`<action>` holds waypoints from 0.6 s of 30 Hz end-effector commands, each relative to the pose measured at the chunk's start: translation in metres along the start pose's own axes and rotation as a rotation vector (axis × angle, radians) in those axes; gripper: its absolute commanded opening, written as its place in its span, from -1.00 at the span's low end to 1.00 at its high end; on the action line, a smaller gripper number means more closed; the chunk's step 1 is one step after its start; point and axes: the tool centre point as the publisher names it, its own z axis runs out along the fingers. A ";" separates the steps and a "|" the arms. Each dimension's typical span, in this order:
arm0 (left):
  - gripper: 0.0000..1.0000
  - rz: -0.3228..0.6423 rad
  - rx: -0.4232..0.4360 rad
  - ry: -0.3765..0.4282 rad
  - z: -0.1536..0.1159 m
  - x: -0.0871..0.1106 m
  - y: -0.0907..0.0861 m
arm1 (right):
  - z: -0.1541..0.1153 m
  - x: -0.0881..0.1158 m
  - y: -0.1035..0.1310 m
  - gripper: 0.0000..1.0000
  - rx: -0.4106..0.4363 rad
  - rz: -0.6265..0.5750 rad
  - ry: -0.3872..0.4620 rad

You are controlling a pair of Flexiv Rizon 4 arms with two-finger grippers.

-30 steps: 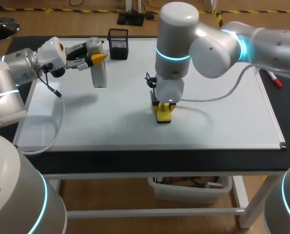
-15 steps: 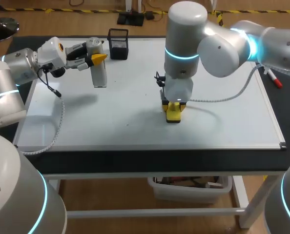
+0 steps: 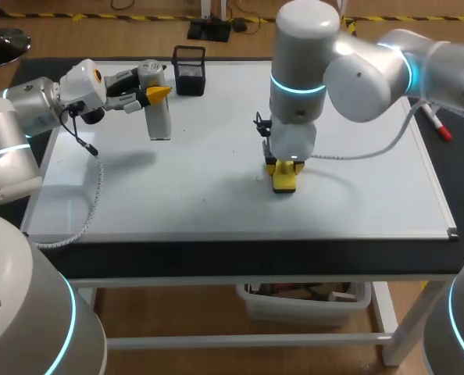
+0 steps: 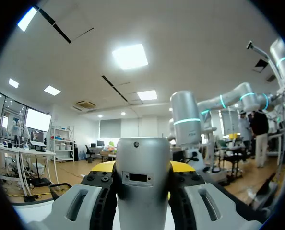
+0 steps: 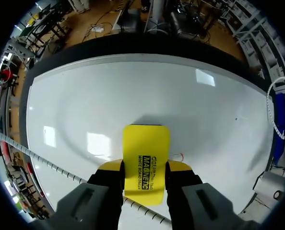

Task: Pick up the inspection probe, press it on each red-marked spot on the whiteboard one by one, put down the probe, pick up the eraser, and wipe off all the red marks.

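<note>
Whiteboard [image 3: 357, 187]: covers surface.
Right fingers [image 3: 273, 165]: clamped on yellow eraser [image 5: 145, 163], which lies flat on mid-board.
Left fingers [image 3: 160, 91]: gripping inspection probe [image 3: 158, 119], upright, far-left board area.
Red mark [image 5: 177, 156]: faint, just beside eraser.

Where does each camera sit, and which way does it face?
Head view: above and behind the robot, looking down on the white rectangular whiteboard; both arms show, with the left gripper and right gripper.
Left wrist view: on the left wrist, facing level across the room; the left gripper holds the grey cylindrical probe.
Right wrist view: on the right wrist, facing down at the whiteboard; the right gripper holds the flat yellow eraser.
Shared: head and right wrist views both show eraser and whiteboard.
</note>
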 end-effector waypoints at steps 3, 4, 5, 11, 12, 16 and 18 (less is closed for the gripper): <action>-1.00 0.003 0.001 -0.004 0.001 0.001 -0.001 | -0.013 -0.027 0.000 -1.00 0.010 -0.048 0.007; -1.00 0.003 0.001 -0.004 0.001 0.001 -0.001 | -0.013 -0.034 0.001 -1.00 0.010 -0.056 0.004; -1.00 0.003 0.001 -0.004 0.001 0.001 -0.001 | -0.012 -0.039 0.001 -1.00 0.009 -0.060 0.000; -1.00 0.003 0.001 -0.004 0.001 0.001 -0.001 | 0.001 -0.065 0.002 -1.00 -0.015 -0.104 0.003; -1.00 0.003 0.001 -0.004 0.001 0.001 -0.001 | 0.004 -0.067 0.002 -1.00 -0.019 -0.108 0.004; -1.00 0.003 0.001 -0.004 0.001 0.001 -0.001 | 0.011 -0.072 0.001 -1.00 -0.034 -0.118 0.006; -1.00 0.003 0.001 -0.004 0.001 0.001 -0.001 | 0.011 -0.072 0.001 -1.00 -0.037 -0.121 0.009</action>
